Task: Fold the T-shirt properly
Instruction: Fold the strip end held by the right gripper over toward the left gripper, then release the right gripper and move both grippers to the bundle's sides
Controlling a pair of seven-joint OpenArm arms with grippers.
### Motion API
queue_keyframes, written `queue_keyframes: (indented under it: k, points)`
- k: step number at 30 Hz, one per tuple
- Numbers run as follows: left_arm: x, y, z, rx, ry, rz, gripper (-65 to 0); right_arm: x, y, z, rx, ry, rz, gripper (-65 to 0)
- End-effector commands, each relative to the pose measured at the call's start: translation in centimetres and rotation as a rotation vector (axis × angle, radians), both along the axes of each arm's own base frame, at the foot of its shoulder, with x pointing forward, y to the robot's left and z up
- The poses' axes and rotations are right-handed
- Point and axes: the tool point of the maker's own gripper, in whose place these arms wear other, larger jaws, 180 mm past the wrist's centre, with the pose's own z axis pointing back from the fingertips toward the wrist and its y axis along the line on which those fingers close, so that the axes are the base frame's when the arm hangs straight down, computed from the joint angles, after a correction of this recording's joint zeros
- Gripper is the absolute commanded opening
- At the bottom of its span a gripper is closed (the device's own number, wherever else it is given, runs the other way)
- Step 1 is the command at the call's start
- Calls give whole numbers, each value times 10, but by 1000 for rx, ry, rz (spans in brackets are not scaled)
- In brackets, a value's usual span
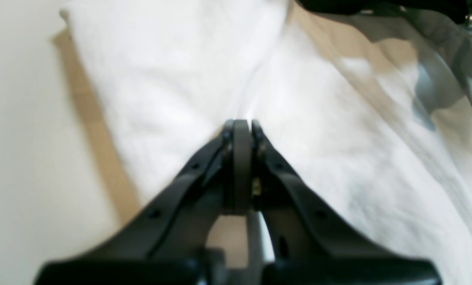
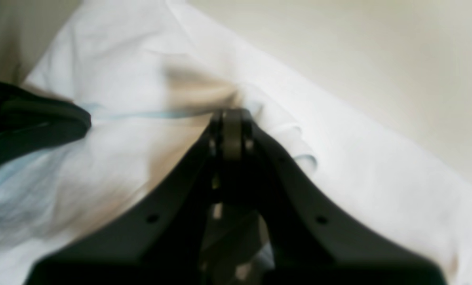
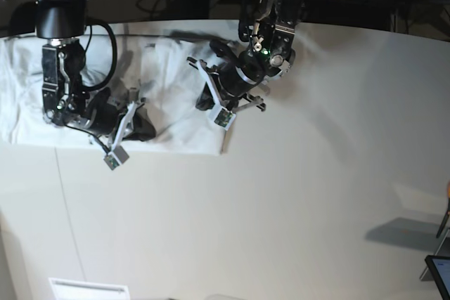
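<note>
The T-shirt (image 3: 169, 96) lies spread and wrinkled on the far left part of the table (image 3: 316, 173) in the base view, its near edge running roughly straight and its right edge ending near the middle of the table's width. Both arms reach down over it. The left gripper (image 1: 242, 126), on the right in the base view, sits over the shirt's right portion close to that right edge; in its wrist view the two black fingers (image 1: 259, 138) are pressed together at the tips with white cloth all around them, but the blur keeps me from telling whether any fabric is pinched between them. The shirt (image 1: 172, 79) fills most of that view, with bare table (image 1: 18, 138) along the left and a shadowed fold at upper right. The right gripper (image 2: 232, 116), on the left in the base view, is held above the table at the shirt's middle near its near edge; its fingers (image 2: 248, 134) are likewise closed against each other, tips at a rumpled fold of the shirt (image 2: 339, 166), and again I cannot tell if cloth is caught between them. Part of the other arm shows dark at the left edge of that view, and bare table (image 2: 378, 59) lies beyond the shirt's edge at upper right.
</note>
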Motion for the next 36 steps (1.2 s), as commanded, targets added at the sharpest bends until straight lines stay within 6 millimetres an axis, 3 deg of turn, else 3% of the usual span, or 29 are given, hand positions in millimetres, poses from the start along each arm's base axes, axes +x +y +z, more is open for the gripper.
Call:
queue_keyframes:
  k: [1,7,11,13,18,24,32,36]
  points:
    - [-6,14,-13,86,44,7,-650,3,-16,-2,-83,9,1,-649]
    - [-12,22,-10,91,36,10,-650,6,-12,39,-119,-120,35,-649]
    - [1,19,24,68,-59,16,-650,0,-14,73,-159,-239,60,-649]
    - [6,18,38,57,-99,19,-650,-2,-28,86,-175,-277,23,-649]
    - [13,7,56,17,-141,25,-650,-9,-86,107,-224,-324,-150,-649]
    - [7,2,50,15,-120,13,-650,-32,-157,105,-286,-291,-342,-649]
    - [-5,32,3,121,-17,4,-650,-67,-242,118,-385,-272,-563,-647]
    - [-3,55,1,164,-22,21,-650,-85,-258,93,-386,-163,-606,-570]
